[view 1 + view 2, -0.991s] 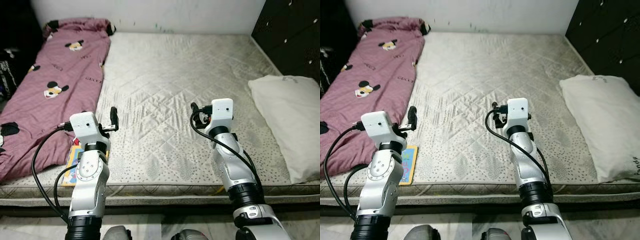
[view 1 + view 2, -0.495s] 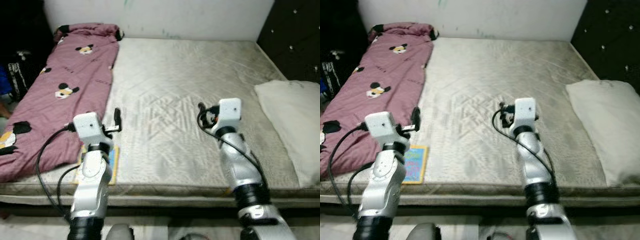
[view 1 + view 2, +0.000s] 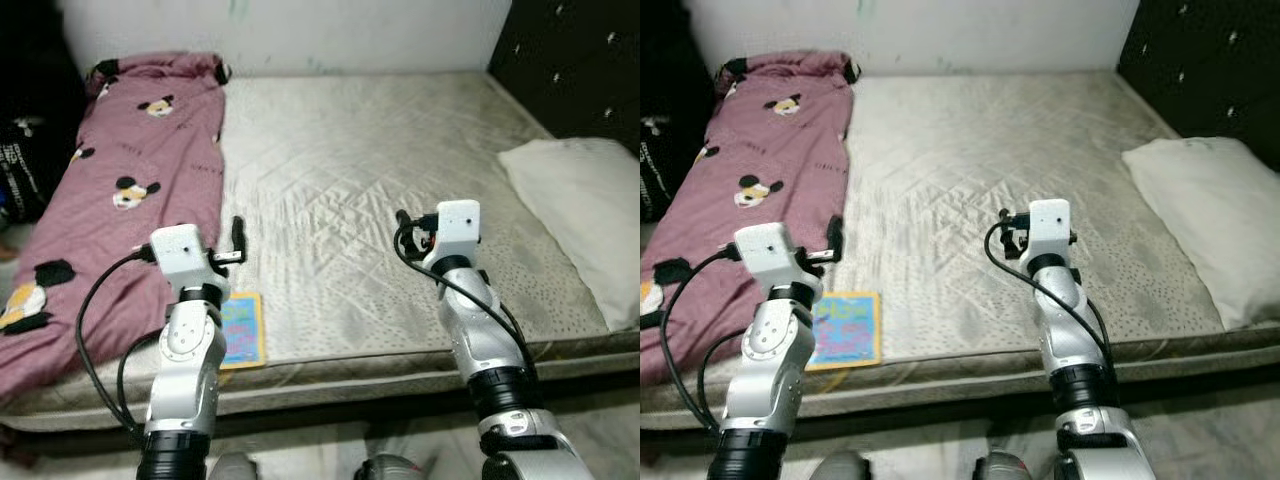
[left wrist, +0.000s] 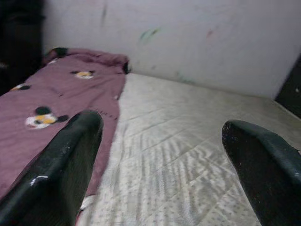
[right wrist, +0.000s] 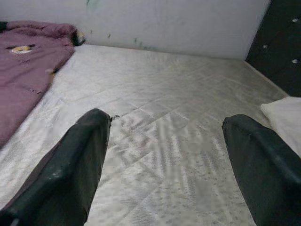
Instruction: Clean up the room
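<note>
Bedding first: the pink blanket [image 3: 110, 200] with its cartoon-mouse print runs down the robot's left side of the mattress [image 3: 370, 170], from the white wall [image 3: 300, 30] to the near edge, where it droops off the corner. Just beside its near end, a colourful picture book [image 3: 845, 328] lies flat on the mattress, right at the near edge. Over on the right side a white pillow [image 3: 585, 210] rests along the mattress edge, well apart from blanket and book, with the dark tufted headboard [image 3: 580, 60] rising behind it. A dark bag [image 3: 20, 165] with white lettering stands off the bed beyond the blanket.

Now the arms, both raised over the near part of the mattress. Left gripper [image 4: 162, 160] hovers well above and beside the book, close to the blanket's edge, fingers [image 4: 66, 169] spread wide with nothing between them. Right gripper [image 5: 167, 169] hangs over bare quilted mattress near the middle, fingers [image 5: 70, 165] likewise parted and empty, pointing toward the far wall.
</note>
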### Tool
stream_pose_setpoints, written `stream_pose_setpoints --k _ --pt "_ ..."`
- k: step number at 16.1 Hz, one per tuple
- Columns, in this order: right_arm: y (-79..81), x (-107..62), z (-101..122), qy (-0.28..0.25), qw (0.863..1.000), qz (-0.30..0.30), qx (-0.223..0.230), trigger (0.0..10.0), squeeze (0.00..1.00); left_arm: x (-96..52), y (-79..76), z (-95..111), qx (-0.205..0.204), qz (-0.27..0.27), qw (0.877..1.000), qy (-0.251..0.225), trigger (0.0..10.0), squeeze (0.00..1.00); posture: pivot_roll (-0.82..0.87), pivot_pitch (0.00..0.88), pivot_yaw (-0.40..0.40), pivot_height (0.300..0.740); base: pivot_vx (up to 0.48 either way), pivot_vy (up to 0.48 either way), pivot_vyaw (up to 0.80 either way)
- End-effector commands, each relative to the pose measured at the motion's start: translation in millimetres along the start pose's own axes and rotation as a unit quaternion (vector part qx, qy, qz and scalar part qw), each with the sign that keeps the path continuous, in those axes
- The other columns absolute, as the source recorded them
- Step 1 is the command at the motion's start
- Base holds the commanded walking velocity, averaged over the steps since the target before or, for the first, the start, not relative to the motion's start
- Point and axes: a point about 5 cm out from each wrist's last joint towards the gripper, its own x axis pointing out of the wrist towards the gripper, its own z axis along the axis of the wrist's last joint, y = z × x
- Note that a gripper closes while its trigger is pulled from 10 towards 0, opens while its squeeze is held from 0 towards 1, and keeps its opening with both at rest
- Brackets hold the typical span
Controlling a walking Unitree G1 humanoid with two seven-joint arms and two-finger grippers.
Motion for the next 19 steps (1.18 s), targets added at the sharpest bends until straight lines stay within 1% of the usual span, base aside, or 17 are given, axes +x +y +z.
stream_pose_setpoints --k 1,4,5,9,13,19 --pt "8.1 2.4 4.1 -0.003 1.0 0.016 0.0 10.0 0.0 -0.8 1.9 -0.7 -0.009 0.014 1.0 0.002 10.0 0.0 -0.03 0.0 -0.029 0.74 0.0 0.48 0.0" --pt "9.0 1.9 2.5 0.001 1.0 0.02 0.0 10.0 0.0 -0.9 2.4 -0.6 -0.008 0.016 1.0 0.001 10.0 0.0 -0.03 0.0 -0.029 0.74 0.0 0.48 0.0" --pt "9.0 1.6 1.7 0.002 1.0 0.021 0.0 10.0 0.0 -0.5 2.3 1.0 0.0 0.014 1.0 -0.004 10.0 0.0 -0.03 0.0 -0.029 0.74 0.0 0.0 0.0" --pt "9.9 1.7 1.7 0.003 1.0 0.025 -0.001 10.0 0.0 -1.1 -0.8 3.4 -0.005 -0.005 1.0 -0.014 10.0 0.0 -0.04 0.0 -0.027 0.74 0.0 0.0 0.0" --pt "10.5 1.5 1.4 0.004 1.0 0.028 -0.002 10.0 0.0 -2.3 -0.4 4.3 -0.003 -0.008 1.0 -0.018 10.0 0.0 -0.04 0.0 -0.027 0.74 0.0 0.0 0.0" --pt "10.6 0.6 1.0 0.004 1.0 0.028 -0.004 10.0 0.0 -3.5 -0.6 3.6 -0.005 -0.012 1.0 -0.017 10.0 0.0 -0.04 0.0 -0.027 0.74 0.289 0.0 0.0"
